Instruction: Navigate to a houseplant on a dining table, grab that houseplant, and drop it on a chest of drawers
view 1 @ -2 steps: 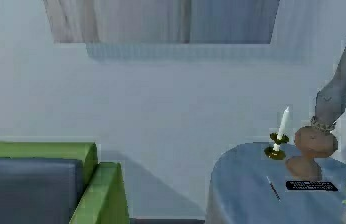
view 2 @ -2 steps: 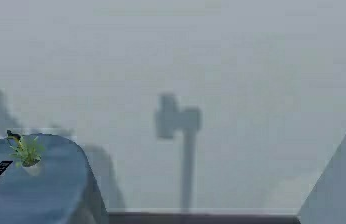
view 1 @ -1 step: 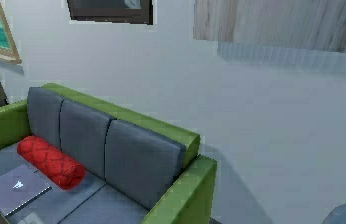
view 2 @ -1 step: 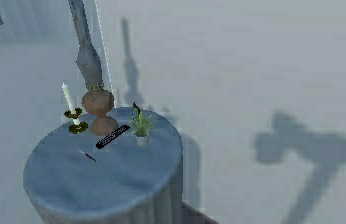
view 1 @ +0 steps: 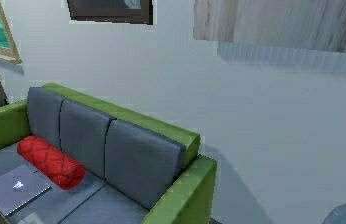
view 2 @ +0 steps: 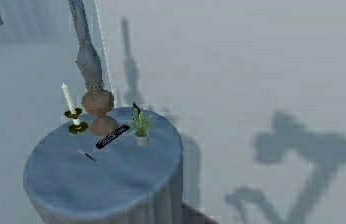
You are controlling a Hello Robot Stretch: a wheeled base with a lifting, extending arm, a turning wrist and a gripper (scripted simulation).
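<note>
A small houseplant (view 2: pixel 140 126) with thin green leaves in a white pot stands on a round table with a pale marbled top (view 2: pixel 101 175), near the top's far right rim. The table stands against a pale wall in the arm side view's left half.
On the same table stand a tall lamp with a rounded brown base (view 2: pixel 98 104), a white candle in a holder (view 2: pixel 71 108), a dark flat bar (view 2: pixel 112 137) and a small dark item (view 2: pixel 89 155). Ahead is a green sofa (view 1: pixel 171 135) with grey cushions, a red bolster (view 1: pixel 51 162) and a laptop (view 1: pixel 16 188).
</note>
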